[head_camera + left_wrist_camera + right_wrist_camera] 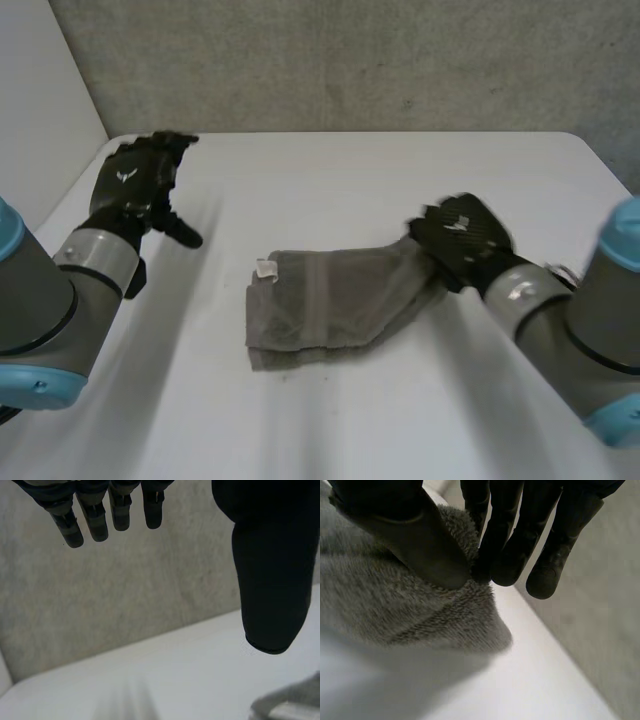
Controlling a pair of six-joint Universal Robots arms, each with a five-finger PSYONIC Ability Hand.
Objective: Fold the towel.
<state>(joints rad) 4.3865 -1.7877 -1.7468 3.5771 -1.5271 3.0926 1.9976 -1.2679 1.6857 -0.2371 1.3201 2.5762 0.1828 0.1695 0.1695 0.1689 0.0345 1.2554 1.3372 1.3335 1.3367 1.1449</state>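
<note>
Right hand (462,238) in pinch on towel (330,300)

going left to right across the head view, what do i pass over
left arm → left hand → towel → right hand → right arm
</note>
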